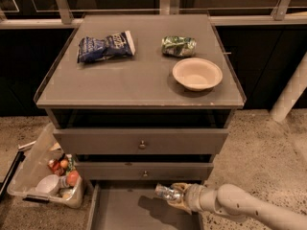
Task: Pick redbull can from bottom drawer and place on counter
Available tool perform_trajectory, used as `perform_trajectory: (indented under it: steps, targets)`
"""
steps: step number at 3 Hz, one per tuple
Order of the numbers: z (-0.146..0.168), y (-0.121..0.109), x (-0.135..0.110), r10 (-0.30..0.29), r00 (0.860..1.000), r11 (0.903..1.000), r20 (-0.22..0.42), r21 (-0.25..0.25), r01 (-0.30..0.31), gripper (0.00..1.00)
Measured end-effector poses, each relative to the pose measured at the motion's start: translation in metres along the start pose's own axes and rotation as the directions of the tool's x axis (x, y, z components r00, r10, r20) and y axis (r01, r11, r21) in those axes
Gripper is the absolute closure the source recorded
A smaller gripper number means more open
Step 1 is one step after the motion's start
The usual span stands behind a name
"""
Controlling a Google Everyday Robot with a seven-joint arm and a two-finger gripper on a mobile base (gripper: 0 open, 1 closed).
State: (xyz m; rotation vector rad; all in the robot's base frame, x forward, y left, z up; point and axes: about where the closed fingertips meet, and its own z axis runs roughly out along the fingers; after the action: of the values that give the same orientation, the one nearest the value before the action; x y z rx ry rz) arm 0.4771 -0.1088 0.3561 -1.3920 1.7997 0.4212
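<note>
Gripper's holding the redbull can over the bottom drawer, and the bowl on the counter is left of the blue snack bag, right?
Wrong on the bowl: the camera view shows it on the counter right of the blue snack bag, just in front of the green can. The gripper does hold the redbull can over the bottom drawer.

From lower right the pale arm [240, 206] holds its claw [175, 196] low, clamped on the redbull can [166, 191].
</note>
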Motion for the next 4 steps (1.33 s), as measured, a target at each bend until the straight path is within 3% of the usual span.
perform_trajectory:
  steps: [1, 2, 3, 4]
  targets:
    - [-0.037, -0.013, -0.032, -0.067, 0.998, 0.9972, -0.005, 0.034, 0.067, 1.0]
    - [-0.037, -0.013, -0.032, -0.067, 0.998, 0.9972, -0.005, 0.034, 0.067, 1.0]
    - [-0.056, -0.02, -0.048, -0.099, 0.995, 0.9931, -0.001, 0.063, 0.099, 1.0]
    - [-0.091, -0.027, -0.095, -0.189, 0.982, 0.9775, 0.005, 0.096, 0.187, 1.0]
